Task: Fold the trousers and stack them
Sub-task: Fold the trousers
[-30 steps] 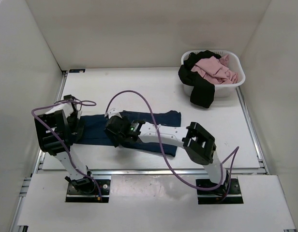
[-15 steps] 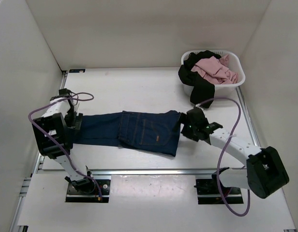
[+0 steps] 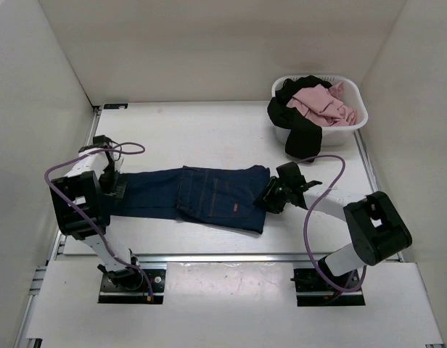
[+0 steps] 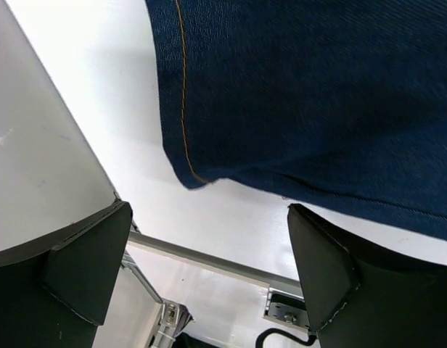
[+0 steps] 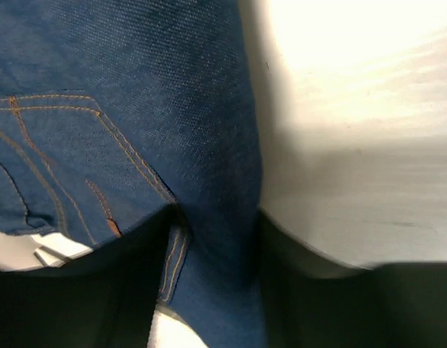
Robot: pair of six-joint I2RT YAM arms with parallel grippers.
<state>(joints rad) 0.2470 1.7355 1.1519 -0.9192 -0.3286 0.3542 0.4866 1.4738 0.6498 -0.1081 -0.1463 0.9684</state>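
Note:
The dark navy trousers (image 3: 209,194) lie flat across the table, legs to the left and waist folded back over them, with a back pocket and orange stitching facing up. My left gripper (image 3: 113,184) hovers at the leg ends. In the left wrist view it (image 4: 209,268) is open and empty, with the hem (image 4: 296,109) just ahead of its fingers. My right gripper (image 3: 270,197) is at the folded right edge. In the right wrist view it (image 5: 212,275) is closing on a fold of the trousers (image 5: 136,109) that fills the gap between its jaws.
A white laundry basket (image 3: 356,122) stands at the back right holding pink clothes (image 3: 324,106), and a black garment (image 3: 302,136) hangs over its front. White walls close in on both sides. A metal rail (image 3: 223,257) runs along the table's near edge.
My right arm swung from the middle of the trousers out to the right, then closed in on the folded right edge. The trousers now lie folded over. My left gripper barely moved.

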